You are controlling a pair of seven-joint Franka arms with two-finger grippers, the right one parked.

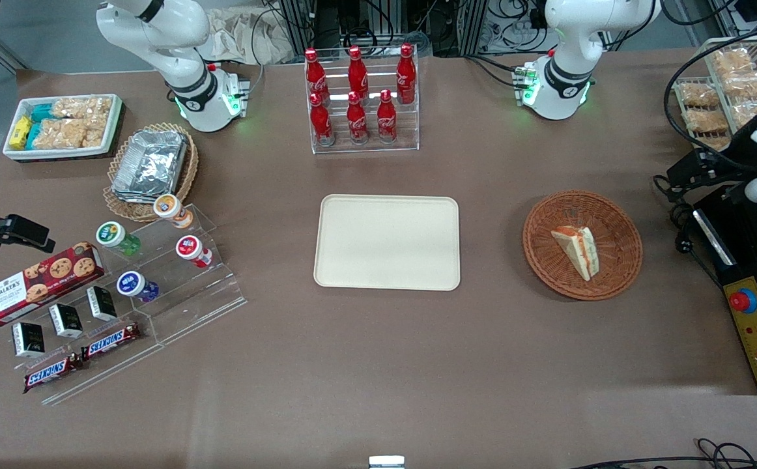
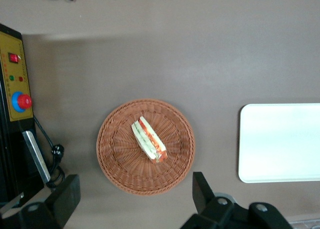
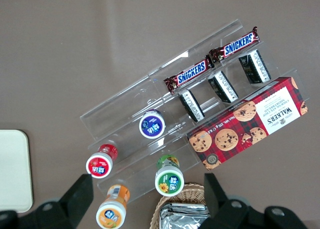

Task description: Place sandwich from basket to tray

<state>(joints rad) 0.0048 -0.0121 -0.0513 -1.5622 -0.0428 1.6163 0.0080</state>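
Observation:
The sandwich [image 1: 577, 251], a pale bread wedge with orange-red and green filling, lies in the round reddish-brown wicker basket [image 1: 548, 260]. The cream-beige tray [image 1: 388, 241] lies flat and bare beside the basket, toward the parked arm's end. My left gripper [image 1: 704, 170] hangs high above the table, beside the basket toward the working arm's end. In the left wrist view it [image 2: 134, 196] is open, fingers wide apart and empty, with the sandwich [image 2: 148, 139] in the basket [image 2: 115, 159] and the tray [image 2: 280, 141] below.
A black and yellow control box [image 1: 753, 326] with a red button sits at the working arm's end. A rack of cola bottles [image 1: 360, 98] stands farther from the camera than the tray. A tan foil-tray basket [image 1: 150, 166] and acrylic snack stand [image 1: 176, 280] lie toward the parked arm's end.

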